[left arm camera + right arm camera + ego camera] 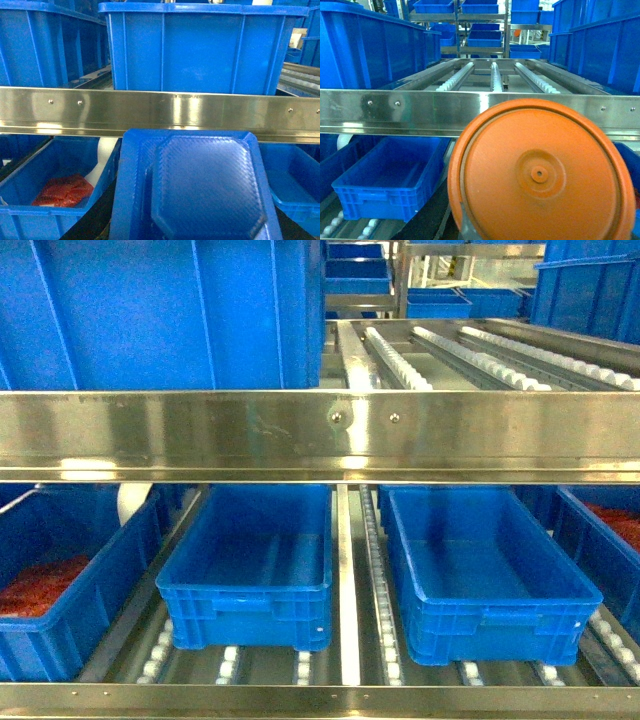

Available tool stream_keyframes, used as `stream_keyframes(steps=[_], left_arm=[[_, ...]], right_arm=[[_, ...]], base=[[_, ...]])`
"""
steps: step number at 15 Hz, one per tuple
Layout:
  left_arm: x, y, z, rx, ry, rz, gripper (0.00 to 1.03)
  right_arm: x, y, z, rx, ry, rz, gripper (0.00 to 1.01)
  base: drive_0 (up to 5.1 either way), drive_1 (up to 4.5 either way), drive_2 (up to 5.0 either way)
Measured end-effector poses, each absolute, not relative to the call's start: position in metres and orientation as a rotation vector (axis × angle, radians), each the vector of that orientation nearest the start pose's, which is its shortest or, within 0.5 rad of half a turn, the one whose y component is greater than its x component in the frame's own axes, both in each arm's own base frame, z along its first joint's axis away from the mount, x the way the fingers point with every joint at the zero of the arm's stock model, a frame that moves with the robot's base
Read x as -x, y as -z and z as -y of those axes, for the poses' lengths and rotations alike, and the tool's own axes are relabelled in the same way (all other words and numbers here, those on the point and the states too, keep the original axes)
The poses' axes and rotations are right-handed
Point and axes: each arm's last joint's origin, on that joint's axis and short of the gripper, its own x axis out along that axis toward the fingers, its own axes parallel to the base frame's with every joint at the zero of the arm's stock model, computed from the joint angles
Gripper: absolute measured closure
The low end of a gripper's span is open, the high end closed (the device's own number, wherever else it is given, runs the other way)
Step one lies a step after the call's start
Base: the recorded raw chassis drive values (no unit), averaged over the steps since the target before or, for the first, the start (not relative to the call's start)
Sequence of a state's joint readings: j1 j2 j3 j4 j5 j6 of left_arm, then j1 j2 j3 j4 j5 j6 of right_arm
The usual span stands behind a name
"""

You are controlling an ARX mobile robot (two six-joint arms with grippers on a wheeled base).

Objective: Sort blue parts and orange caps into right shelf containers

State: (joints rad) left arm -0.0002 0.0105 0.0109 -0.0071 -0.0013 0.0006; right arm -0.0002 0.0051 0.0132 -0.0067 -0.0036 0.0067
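**Both loads up front, both bins ahead and below**

Plainly, each arm appears to carry its piece. In the right wrist view an orange cap [540, 172] fills the lower right of the frame, face-on, its flat disc turned toward the camera with a small hub at the centre. A sliver of grey metal shows at its lower left edge, likely a finger, so the right claw seems to be clamped on the cap, though the fingers themselves are almost wholly hidden. In the left wrist view a blue part [200, 185] sits equally close, a broad octagonal textured face on a blocky body; the left claw is not visible behind it, and I cannot tell its state for certain.

Beyond both pieces runs the steel rail [320, 435] of the shelf. Under it, on the roller tracks, stand two empty bins: the left bin [250, 585] and the right bin [480, 590], side by side, long axes running away from the robot.

Neither arm shows in the head view. Judging from the wrist views, both pieces hang short of the rail, so the coming move is forward and under it. Which piece belongs in which bin is not shown.
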Motion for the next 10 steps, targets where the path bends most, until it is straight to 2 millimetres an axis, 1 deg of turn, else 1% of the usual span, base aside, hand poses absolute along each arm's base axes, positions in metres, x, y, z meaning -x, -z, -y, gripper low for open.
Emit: stream_keyframes(steps=[10], left_arm=[[-0.0977, -0.1657, 0.0000, -0.001, -0.001, -0.007, 0.61]], right_arm=[[-0.0972, -0.1670, -0.0001, -0.007, -0.003, 0.002, 0.57]], base=[[0.0, 0.00, 0.0]])
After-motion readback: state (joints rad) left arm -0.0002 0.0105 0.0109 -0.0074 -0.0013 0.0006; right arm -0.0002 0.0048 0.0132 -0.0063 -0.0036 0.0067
